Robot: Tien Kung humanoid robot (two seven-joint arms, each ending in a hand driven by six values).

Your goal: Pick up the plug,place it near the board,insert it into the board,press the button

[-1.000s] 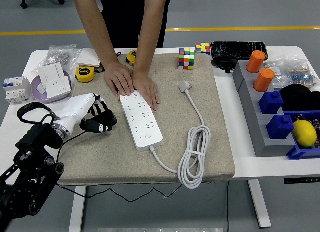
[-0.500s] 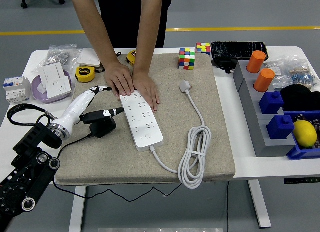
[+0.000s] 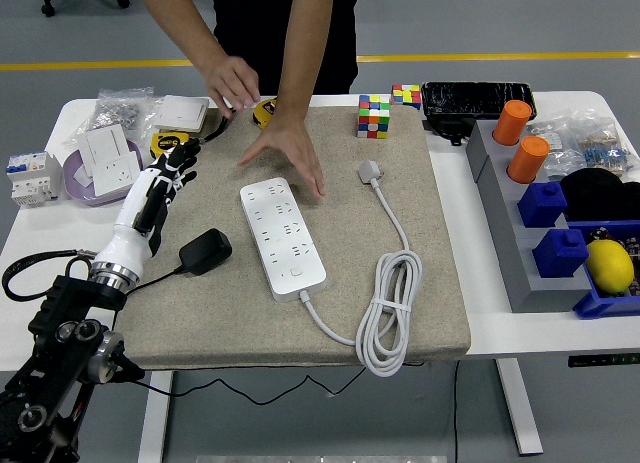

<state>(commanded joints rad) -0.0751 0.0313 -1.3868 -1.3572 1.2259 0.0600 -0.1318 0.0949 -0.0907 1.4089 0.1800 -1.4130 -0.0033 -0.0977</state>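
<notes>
Since a moment ago, my left hand has let go of the black plug and lifted away toward 11 o'clock, while the person's hands have come off the power strip. My fingers are spread and hold nothing, raised above the beige mat. The plug lies on the mat at 5 o'clock from my hand, just beside the left edge of the white power strip, its cord trailing off toward the near left. My right arm is out of view.

Placing looks done; insertion comes next. To do it well I judge I must regrasp the plug by its body, turn its prongs down over a free socket, and press straight in without tilting.

At 12 o'clock from the strip, one of the person's hands hovers low over the mat near the strip's far end, the other lifted near the yellow tape measure. That low hand could crowd my approach. The strip's own white cable coils at 4 o'clock, well clear. Rubik's cubes sit at 1 o'clock.
</notes>
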